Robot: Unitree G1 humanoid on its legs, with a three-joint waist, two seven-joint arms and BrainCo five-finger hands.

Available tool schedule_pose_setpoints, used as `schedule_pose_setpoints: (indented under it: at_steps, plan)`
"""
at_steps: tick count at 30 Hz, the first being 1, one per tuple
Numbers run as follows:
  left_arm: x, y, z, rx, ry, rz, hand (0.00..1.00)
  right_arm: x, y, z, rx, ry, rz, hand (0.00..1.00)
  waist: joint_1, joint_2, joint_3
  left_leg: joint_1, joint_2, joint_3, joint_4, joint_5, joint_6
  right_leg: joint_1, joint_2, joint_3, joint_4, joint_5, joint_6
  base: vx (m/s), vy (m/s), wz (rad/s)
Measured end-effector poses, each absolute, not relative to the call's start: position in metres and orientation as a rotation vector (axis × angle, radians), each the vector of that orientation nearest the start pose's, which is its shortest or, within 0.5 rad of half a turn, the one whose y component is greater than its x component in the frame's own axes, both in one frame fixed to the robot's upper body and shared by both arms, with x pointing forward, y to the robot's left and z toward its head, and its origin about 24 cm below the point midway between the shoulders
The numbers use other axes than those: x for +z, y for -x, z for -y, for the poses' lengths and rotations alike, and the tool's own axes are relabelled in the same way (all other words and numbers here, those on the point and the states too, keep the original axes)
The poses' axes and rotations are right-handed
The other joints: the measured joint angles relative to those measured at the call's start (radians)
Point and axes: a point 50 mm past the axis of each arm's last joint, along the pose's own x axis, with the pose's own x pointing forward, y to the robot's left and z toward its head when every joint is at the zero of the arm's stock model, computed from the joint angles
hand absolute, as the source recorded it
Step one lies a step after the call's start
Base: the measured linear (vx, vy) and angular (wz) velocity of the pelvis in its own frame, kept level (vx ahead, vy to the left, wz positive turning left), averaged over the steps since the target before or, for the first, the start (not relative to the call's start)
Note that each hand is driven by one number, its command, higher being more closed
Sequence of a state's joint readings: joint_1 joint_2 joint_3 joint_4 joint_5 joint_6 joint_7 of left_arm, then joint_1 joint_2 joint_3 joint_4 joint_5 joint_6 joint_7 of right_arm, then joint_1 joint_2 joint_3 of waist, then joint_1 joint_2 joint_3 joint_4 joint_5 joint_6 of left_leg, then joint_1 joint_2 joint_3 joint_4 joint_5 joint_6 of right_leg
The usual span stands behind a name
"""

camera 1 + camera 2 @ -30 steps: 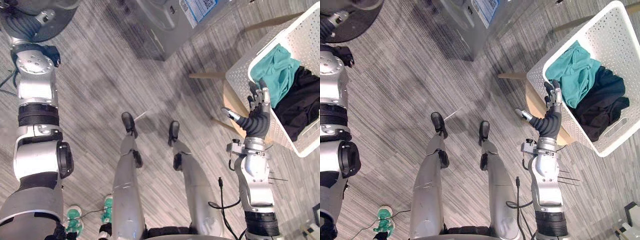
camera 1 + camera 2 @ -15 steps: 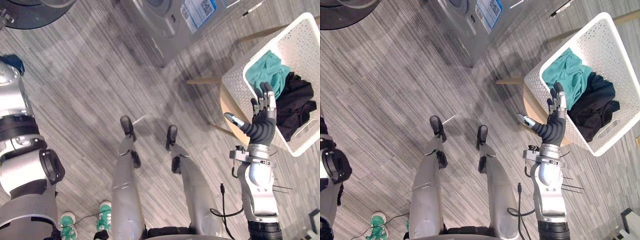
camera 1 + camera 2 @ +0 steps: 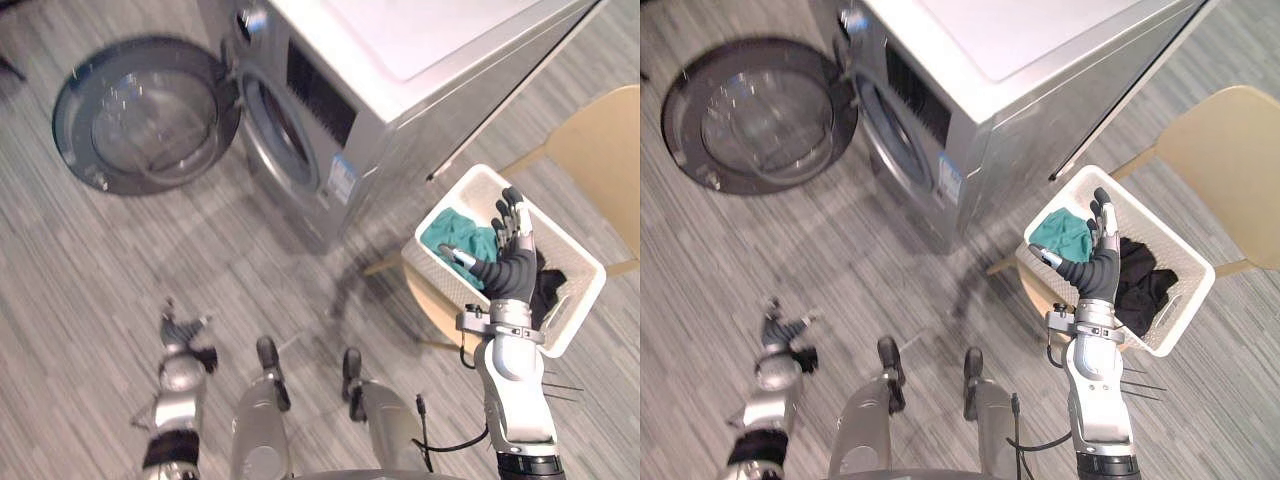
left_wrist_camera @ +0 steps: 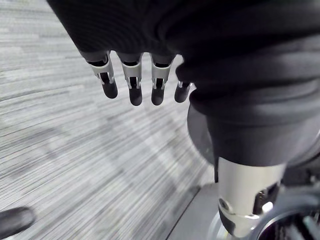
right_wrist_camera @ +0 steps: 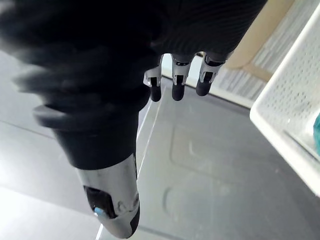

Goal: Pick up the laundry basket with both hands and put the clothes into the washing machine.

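Observation:
A white perforated laundry basket (image 3: 432, 270) rests on a pale wooden seat (image 3: 425, 305) beside the washing machine (image 3: 400, 60). Inside it lie a teal garment (image 3: 452, 236) and a black garment (image 3: 1140, 285). My right hand (image 3: 510, 262) is raised upright in front of the basket's near wall, open, fingers straight and holding nothing; its wrist view shows the basket wall (image 5: 292, 117) just beside the fingers (image 5: 177, 85). My left hand (image 3: 181, 332) hangs low over the floor at the left, far from the basket, open and empty.
The silver front-loader has its drum opening (image 3: 282, 132) facing left, and its round door (image 3: 148, 115) is swung wide open over the grey striped floor (image 3: 90, 270). A beige chair part (image 3: 600, 145) stands behind the basket.
The camera has swung up, bringing the washing machine and its open door into view. My left arm has dropped away to the lower left. My right hand stays raised by the basket.

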State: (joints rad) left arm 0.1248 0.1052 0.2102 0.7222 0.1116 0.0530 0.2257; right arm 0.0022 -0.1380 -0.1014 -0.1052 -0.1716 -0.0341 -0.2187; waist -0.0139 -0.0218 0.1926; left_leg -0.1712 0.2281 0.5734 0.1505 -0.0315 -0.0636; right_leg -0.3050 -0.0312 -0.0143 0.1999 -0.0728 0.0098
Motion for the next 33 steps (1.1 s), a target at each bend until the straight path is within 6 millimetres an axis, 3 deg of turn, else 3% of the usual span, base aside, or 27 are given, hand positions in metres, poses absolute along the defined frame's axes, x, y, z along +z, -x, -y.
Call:
schedule_pose_setpoints:
  at_steps: [2,4,5,7,8,9,10,11,12,13,14,15,17,18,19,20,22,24,27,30,33]
  plan:
    - [-0.135,-0.109,-0.237,0.418,-0.239,-0.969,0.0,0.063,-0.251,0.207,-0.301,0.323,0.105,0.0,-0.003,0.007,0.001,0.085,0.019,0.083,0.008,-0.031,-0.022,0.054,-0.083,-0.255,0.004,-0.002,-0.013,0.07,0.042,-1.11]
    - [-0.144,-0.089,-0.236,0.387,-0.253,-1.054,0.0,0.051,-0.251,0.206,-0.279,0.339,0.051,0.0,-0.001,0.018,-0.012,0.154,0.053,0.144,0.036,-0.065,-0.058,0.114,-0.112,-0.409,0.001,0.002,-0.019,0.13,-0.01,-1.02]
    - [-0.149,-0.083,-0.232,0.362,-0.266,-1.091,0.0,0.047,-0.25,0.205,-0.26,0.347,0.037,0.0,-0.014,0.026,-0.028,0.169,0.076,0.172,0.053,-0.076,-0.074,0.113,-0.09,-0.386,0.003,0.006,-0.01,0.16,-0.078,-0.82]
    - [-0.151,-0.08,-0.229,0.328,-0.281,-1.113,0.0,0.041,-0.248,0.201,-0.227,0.359,0.014,0.0,-0.012,0.037,-0.04,0.173,0.135,0.184,0.144,-0.093,-0.09,0.112,-0.054,-0.343,0.004,-0.007,-0.014,0.18,-0.165,-0.89]
    - [-0.152,-0.078,-0.228,0.326,-0.28,-1.119,0.0,0.033,-0.246,0.196,-0.183,0.374,-0.017,0.0,-0.004,0.038,-0.04,0.158,0.196,0.158,0.279,-0.092,-0.079,0.128,-0.036,-0.308,0.009,-0.015,-0.022,0.2,-0.179,-1.0]
    - [-0.152,-0.078,-0.226,0.323,-0.275,-1.119,0.0,0.03,-0.245,0.195,-0.17,0.384,-0.032,0.0,0.0,0.044,-0.038,0.149,0.226,0.132,0.352,-0.09,-0.045,0.142,-0.024,-0.293,0.012,-0.018,-0.025,0.2,-0.181,-0.99]
    - [-0.153,-0.079,-0.222,0.315,-0.267,-1.119,0.0,0.025,-0.244,0.193,-0.151,0.398,-0.053,0.0,0.001,0.056,-0.038,0.119,0.261,0.053,0.472,-0.053,0.035,0.165,-0.002,-0.266,0.02,-0.022,-0.033,0.21,-0.125,-0.83]
    - [-0.153,-0.08,-0.221,0.313,-0.266,-1.112,0.0,0.025,-0.244,0.194,-0.145,0.408,-0.052,0.0,0.0,0.061,-0.037,0.044,0.258,-0.09,0.589,0.006,0.076,0.182,-0.002,-0.23,0.019,-0.032,-0.047,0.19,-0.083,-0.78]
    - [-0.153,-0.082,-0.22,0.306,-0.267,-1.108,0.0,0.025,-0.245,0.195,-0.145,0.419,-0.05,0.0,0.0,0.058,-0.035,0.012,0.242,-0.146,0.635,-0.033,0.051,0.182,-0.001,-0.215,0.018,-0.035,-0.05,0.19,-0.007,-0.7]
    - [-0.152,-0.087,-0.217,0.292,-0.269,-1.089,0.0,0.024,-0.247,0.197,-0.146,0.432,-0.058,0.0,0.002,0.062,-0.033,-0.039,0.187,-0.232,0.67,-0.124,0.018,0.196,-0.007,-0.179,0.004,-0.035,-0.052,0.16,0.005,-0.56]
    - [-0.152,-0.087,-0.216,0.287,-0.271,-1.085,0.0,0.023,-0.247,0.199,-0.147,0.44,-0.067,0.0,0.005,0.062,-0.032,-0.05,0.156,-0.262,0.658,-0.154,0.009,0.205,-0.01,-0.167,-0.001,-0.035,-0.052,0.19,0.009,-0.67]
    - [-0.153,-0.087,-0.215,0.271,-0.279,-1.085,0.0,0.019,-0.248,0.201,-0.142,0.464,-0.087,0.0,0.012,0.062,-0.032,-0.058,0.093,-0.317,0.579,-0.186,0.002,0.228,-0.015,-0.145,-0.009,-0.034,-0.05,0.18,0.046,-0.66]
    - [-0.152,-0.09,-0.212,0.252,-0.286,-1.075,0.0,0.015,-0.252,0.204,-0.137,0.5,-0.109,0.0,0.027,0.062,-0.029,-0.066,0.011,-0.388,0.403,-0.192,-0.012,0.244,-0.022,-0.119,-0.009,-0.031,-0.045,0.17,0.116,-0.69]
    - [-0.153,-0.092,-0.209,0.235,-0.289,-1.072,0.0,0.015,-0.258,0.205,-0.12,0.536,-0.115,0.0,0.03,0.079,-0.028,-0.059,-0.035,-0.452,0.222,-0.139,-0.055,0.246,-0.019,-0.115,-0.01,-0.027,-0.029,0.12,0.157,-0.61]
    - [-0.153,-0.091,-0.206,0.228,-0.287,-1.074,0.0,0.017,-0.26,0.206,-0.108,0.567,-0.109,0.0,0.031,0.096,-0.027,-0.061,-0.037,-0.462,0.172,-0.067,-0.06,0.246,-0.008,-0.111,-0.01,-0.032,-0.012,0.13,0.226,-0.73]
    - [-0.153,-0.093,-0.206,0.226,-0.289,-1.069,0.0,0.019,-0.265,0.203,-0.085,0.597,-0.095,0.0,0.036,0.11,-0.012,-0.058,-0.038,-0.457,0.176,-0.04,-0.021,0.247,-0.006,-0.095,-0.007,-0.048,0.012,0.07,0.162,-0.5]
    - [-0.15,-0.102,-0.211,0.229,-0.299,-1.042,0.0,0.021,-0.27,0.196,-0.052,0.623,-0.083,0.0,0.028,0.084,0.003,-0.065,-0.076,-0.445,0.162,-0.045,-0.016,0.235,-0.044,-0.092,-0.013,-0.049,0.04,0.09,0.168,-0.17]
    - [-0.148,-0.109,-0.211,0.23,-0.299,-1.017,0.0,0.028,-0.284,0.191,-0.007,0.693,-0.05,0.0,0.031,0.084,0.029,-0.099,-0.097,-0.432,0.165,-0.05,0.004,0.201,-0.067,-0.088,-0.009,-0.043,0.06,0.04,0.179,-0.01]
    - [-0.141,-0.129,-0.216,0.236,-0.308,-0.968,0.0,0.059,-0.324,0.175,0.074,0.82,0.048,0.0,0.044,0.09,0.101,-0.169,-0.121,-0.415,0.163,-0.034,0.038,0.114,-0.089,-0.065,0.001,-0.021,0.078,-0.05,0.14,-0.11]
    - [-0.131,-0.154,-0.218,0.243,-0.311,-0.892,0.0,0.094,-0.355,0.18,0.052,0.944,0.11,0.0,0.082,0.098,0.17,-0.232,-0.133,-0.415,0.153,-0.01,0.06,0.049,-0.1,-0.068,0.002,0.003,0.084,-0.03,0.071,0.08]
    - [-0.124,-0.165,-0.223,0.274,-0.307,-0.843,0.0,0.131,-0.379,0.187,0.012,1.057,0.16,0.0,0.09,0.099,0.217,-0.279,-0.149,-0.433,0.127,0.02,0.069,0.003,-0.111,-0.093,0.0,0.026,0.084,0.0,0.032,0.2]
